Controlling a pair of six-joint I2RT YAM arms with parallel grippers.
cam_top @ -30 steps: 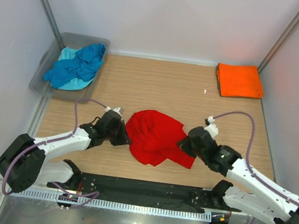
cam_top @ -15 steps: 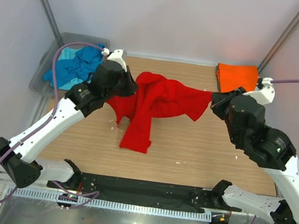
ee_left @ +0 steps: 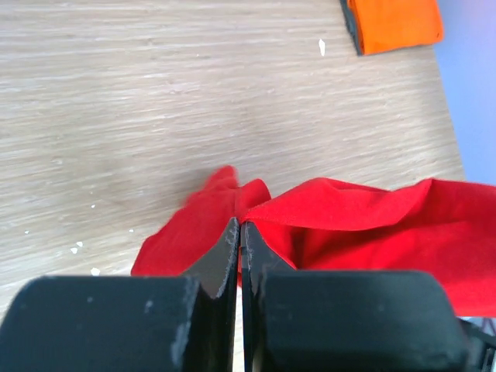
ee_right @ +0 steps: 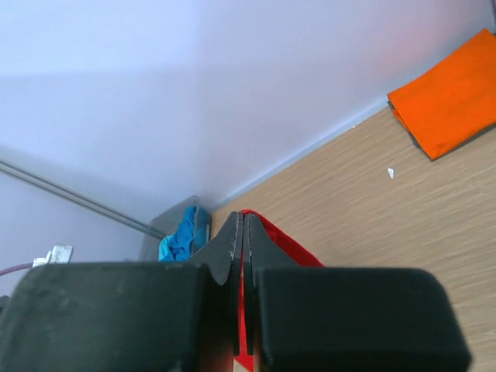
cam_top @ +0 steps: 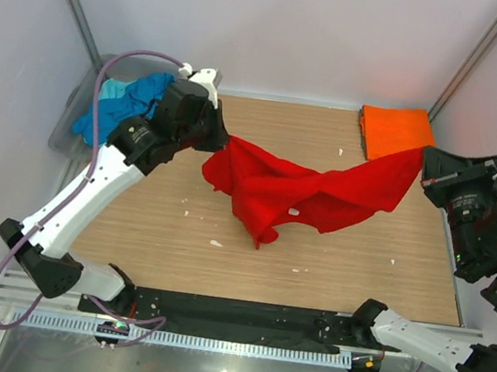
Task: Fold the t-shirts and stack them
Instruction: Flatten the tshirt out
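Observation:
A bright red t-shirt (cam_top: 307,194) hangs stretched in the air between my two grippers, sagging in the middle above the table. My left gripper (cam_top: 219,141) is shut on its left end; the left wrist view shows the red cloth (ee_left: 349,225) pinched at the closed fingertips (ee_left: 239,226). My right gripper (cam_top: 423,166) is shut on its right end, with red cloth (ee_right: 271,232) between the closed fingertips (ee_right: 242,218). A folded orange t-shirt (cam_top: 397,133) lies at the back right corner. Blue and pale turquoise t-shirts (cam_top: 126,104) lie crumpled at the back left.
A grey translucent tub (cam_top: 85,98) at the back left holds the blue shirts. Small white specks (cam_top: 215,242) lie on the wooden table (cam_top: 247,260). White walls close in the back and sides. The black arm base rail (cam_top: 239,316) runs along the near edge.
Both grippers have lifted the red shirt off the table and pulled apart. It has gone from a heap to a bunched hang to a stretched span; the right gripper moved far right.

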